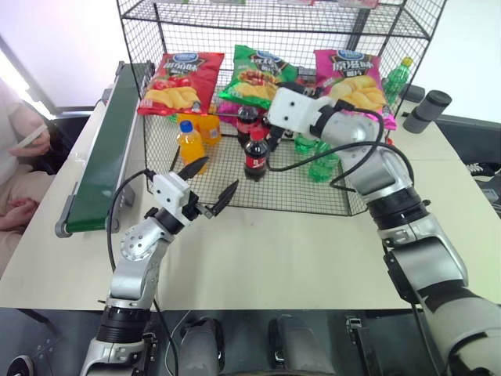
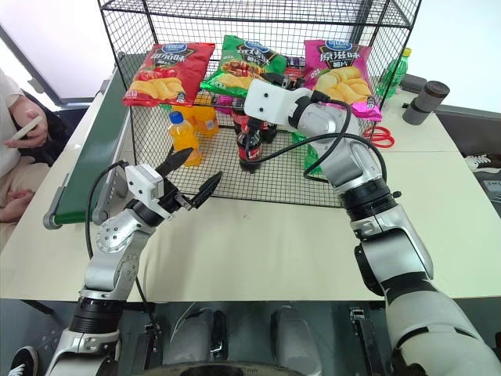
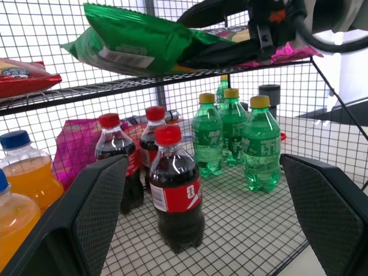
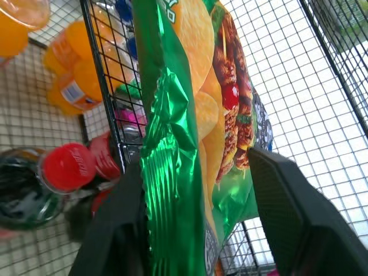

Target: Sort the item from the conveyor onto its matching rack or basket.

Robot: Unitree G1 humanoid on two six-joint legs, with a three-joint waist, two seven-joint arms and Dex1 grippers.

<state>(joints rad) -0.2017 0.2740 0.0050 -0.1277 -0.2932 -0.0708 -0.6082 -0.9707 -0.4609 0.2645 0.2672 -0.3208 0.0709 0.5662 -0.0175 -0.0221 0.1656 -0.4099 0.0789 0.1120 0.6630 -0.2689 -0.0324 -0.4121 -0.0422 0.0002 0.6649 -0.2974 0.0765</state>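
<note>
Gleaming green crisp bag (image 1: 252,77), yellow crisps pictured

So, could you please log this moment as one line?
green crisp bag: on rack shelf | right gripper: open around bag | left gripper: open, empty

Red crisp bag (image 1: 182,82), pink crisp bag (image 1: 352,81), cola bottles (image 1: 256,154), orange drink bottles (image 1: 190,145), green soda bottles (image 3: 260,143), red-handled scissors (image 2: 380,136), seated person (image 1: 19,172).
</note>
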